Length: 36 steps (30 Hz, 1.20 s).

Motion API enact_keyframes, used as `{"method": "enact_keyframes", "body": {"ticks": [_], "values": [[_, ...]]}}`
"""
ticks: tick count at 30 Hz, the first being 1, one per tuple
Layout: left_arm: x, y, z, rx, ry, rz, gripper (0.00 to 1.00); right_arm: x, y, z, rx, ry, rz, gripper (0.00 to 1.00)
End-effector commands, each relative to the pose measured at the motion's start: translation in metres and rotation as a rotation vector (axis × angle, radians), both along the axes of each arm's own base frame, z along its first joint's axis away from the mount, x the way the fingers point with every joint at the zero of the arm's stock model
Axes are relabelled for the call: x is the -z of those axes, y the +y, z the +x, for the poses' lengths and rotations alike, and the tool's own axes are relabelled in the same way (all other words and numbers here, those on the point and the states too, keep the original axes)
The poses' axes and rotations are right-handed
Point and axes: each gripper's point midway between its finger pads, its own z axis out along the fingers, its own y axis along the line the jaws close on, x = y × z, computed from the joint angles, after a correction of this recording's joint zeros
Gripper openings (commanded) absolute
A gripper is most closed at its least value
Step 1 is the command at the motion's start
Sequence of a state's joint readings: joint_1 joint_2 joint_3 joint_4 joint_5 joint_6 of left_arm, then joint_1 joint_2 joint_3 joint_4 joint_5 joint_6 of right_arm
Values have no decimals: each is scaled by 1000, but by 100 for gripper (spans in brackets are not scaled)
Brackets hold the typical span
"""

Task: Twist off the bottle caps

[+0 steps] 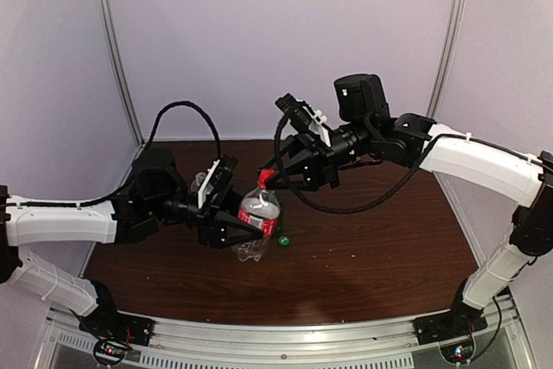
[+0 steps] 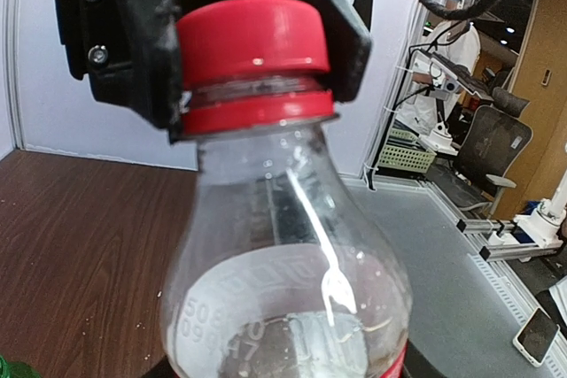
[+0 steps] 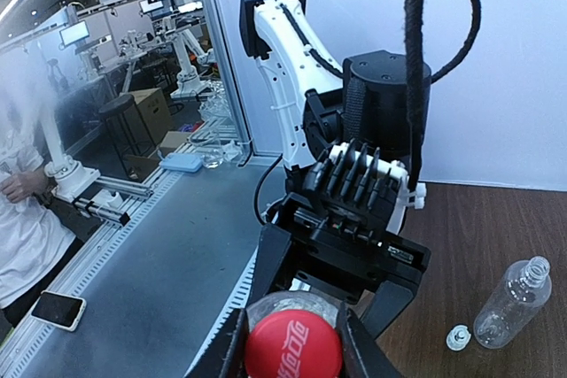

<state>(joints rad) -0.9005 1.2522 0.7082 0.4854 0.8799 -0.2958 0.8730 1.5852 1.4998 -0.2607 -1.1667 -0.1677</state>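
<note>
red cap (image 2: 252, 37) is the one in play, seated on the neck of the red-label bottle (image 1: 259, 212), its tamper ring just below it.

- bottle is up off the counter (image 1: 371, 248), mid-scene, between the two arms. long axis roughly upright, neck toward the right arm.
- left end effector (image 1: 249, 229) is clamped on the bottle's body from the left, low down. it acts as the anchor.
- right end effector (image 1: 268, 181) reaches in from the far right and is clenched on the red cap. black fingers (image 2: 133, 42) press either side of it, and the wrist view looks straight down on the cap's top.
- key relation: the cap sits right between the right fingers, in line with the bottle's axis. my read is that the coming move is a twist about that axis by the right wrist, with the left grip resisting.
- around: a clear bottle (image 3: 514, 301) stands upright on the counter with its neck open, and a white cap (image 3: 458, 337) lies loose just beside it. a green cap (image 1: 282, 240) also lies loose, near the held bottle's base.
- nothing stands between fingers and cap. the right arm's looping cable hangs close by and may drag in a long turn.
</note>
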Motion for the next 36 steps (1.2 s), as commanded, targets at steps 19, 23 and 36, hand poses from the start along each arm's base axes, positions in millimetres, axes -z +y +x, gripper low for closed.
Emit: {"method": "enact_keyframes", "body": {"ticks": [19, 23, 36], "values": [[-20, -6, 60, -355, -107, -9, 29, -42, -18, 82, 657, 246, 35, 78], [-19, -5, 69, -403, -103, 1, 29, -34, -16, 94, 750, 291, 15, 79], [-14, 0, 83, -495, -104, 32, 29, -10, 5, 89, 714, 340, -48, 73]]}}
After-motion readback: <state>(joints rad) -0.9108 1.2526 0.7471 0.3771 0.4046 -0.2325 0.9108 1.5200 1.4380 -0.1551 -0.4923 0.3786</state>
